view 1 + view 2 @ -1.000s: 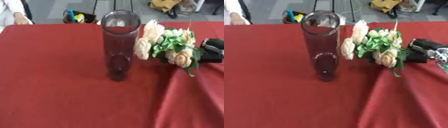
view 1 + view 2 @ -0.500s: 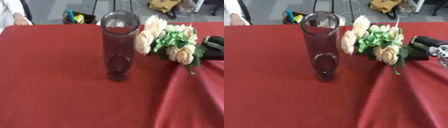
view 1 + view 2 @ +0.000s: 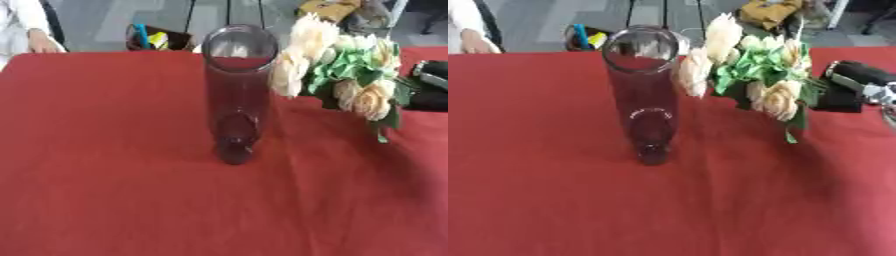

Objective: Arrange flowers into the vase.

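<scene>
Cream flowers (image 3: 750, 75) held aloft just right of the vase (image 3: 645, 95); right hand (image 3: 852, 92), clearer in the right eye view, grips them.

Even, bright light; both views soft, perhaps motion-blurred; flowers (image 3: 754, 75) cast faint shadow

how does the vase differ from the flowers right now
The vase stands upright on the red table; the flowers are carried at a tilt by the right hand, blooms toward the vase. The vase is clear, dark-tinted and empty; the flowers are cream with green leaves. The vase is untouched by either hand; the flowers are gripped. Both are near the table's far side.
</scene>
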